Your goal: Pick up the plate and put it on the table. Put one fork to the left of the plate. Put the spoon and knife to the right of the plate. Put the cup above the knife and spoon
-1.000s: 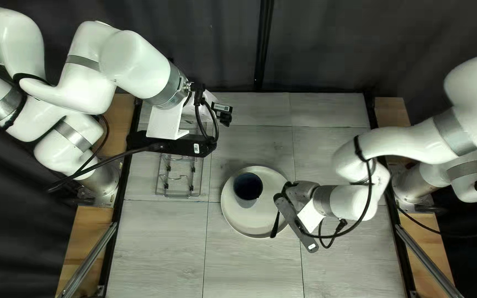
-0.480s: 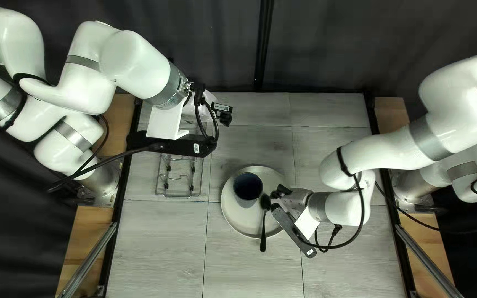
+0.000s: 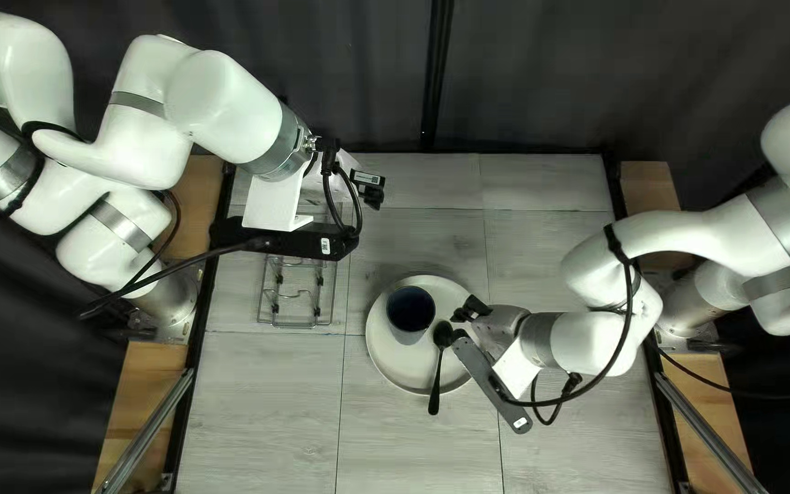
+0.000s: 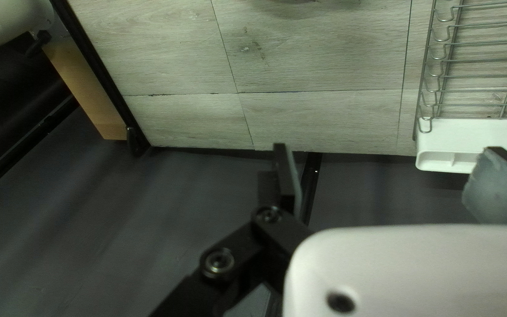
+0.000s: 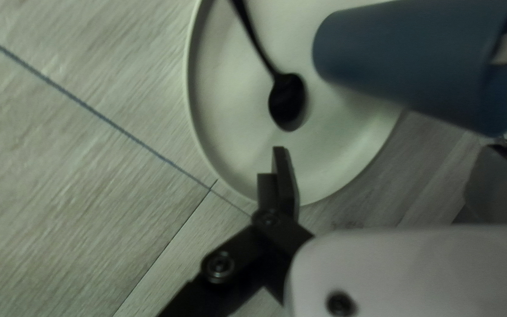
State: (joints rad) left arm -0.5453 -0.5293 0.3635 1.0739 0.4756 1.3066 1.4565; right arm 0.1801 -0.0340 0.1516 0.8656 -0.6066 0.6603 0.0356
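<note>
Two things sit on the plate: a blue cup and a black spoon. The cup is just beside the spoon's round end. That end points to the desk's far edge; the handle runs almost straight back past the plate's near rim. The right pincer, near the spoon, is open; the left pincer, near the rack, is open too.

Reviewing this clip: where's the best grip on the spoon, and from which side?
Probably the handle of the spoon, from above, one finger along each side: it is slim, and its end juts past the plate toward the table's near edge, away from the cup.
</note>
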